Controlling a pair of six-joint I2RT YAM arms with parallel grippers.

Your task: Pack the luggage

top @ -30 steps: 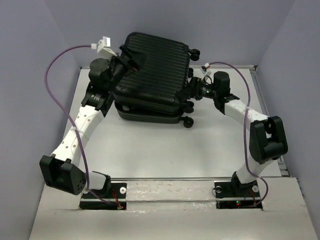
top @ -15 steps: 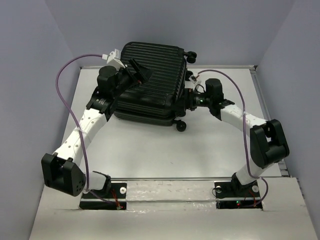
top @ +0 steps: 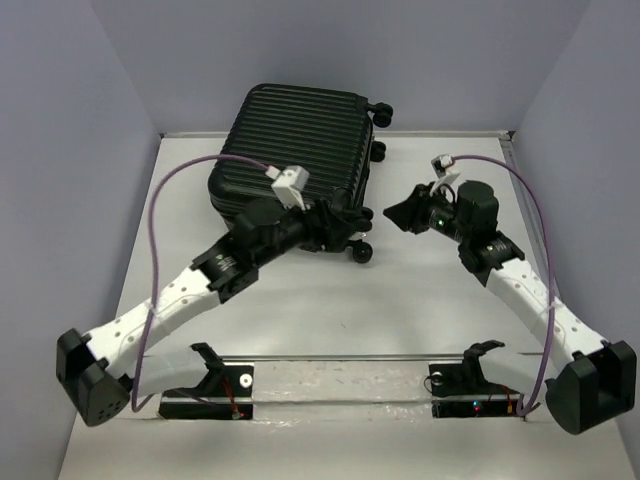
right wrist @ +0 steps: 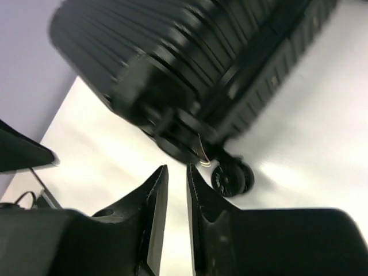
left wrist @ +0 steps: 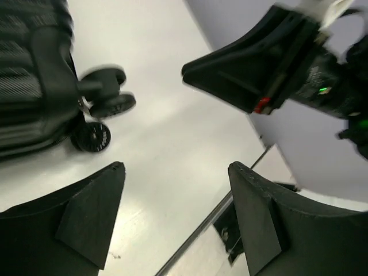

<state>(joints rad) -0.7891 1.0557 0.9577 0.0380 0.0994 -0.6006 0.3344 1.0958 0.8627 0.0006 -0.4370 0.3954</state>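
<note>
The luggage [top: 290,150], a black ribbed hard-shell suitcase, lies flat and closed at the back of the table. Its caster wheels [top: 362,250] face right. My left gripper [top: 348,226] hovers at the luggage's near right corner. It is open with nothing between its fingers [left wrist: 92,213]; the wheels [left wrist: 106,103] sit ahead on the left. My right gripper [top: 395,213] hangs to the right of the luggage, clear of it. Its fingers [right wrist: 152,195] are all but together, a thin slit left, holding nothing. The luggage [right wrist: 190,57] and one wheel [right wrist: 230,177] fill that view.
Grey walls enclose the white table [top: 420,310] on three sides. A metal rail [top: 340,358] with both arm bases runs along the near edge. Purple cables [top: 160,230] loop above each arm.
The raised upper shell has come down and the luggage is closed. Both arms have pulled back from it toward the near side. The right gripper has closed from wide open.
</note>
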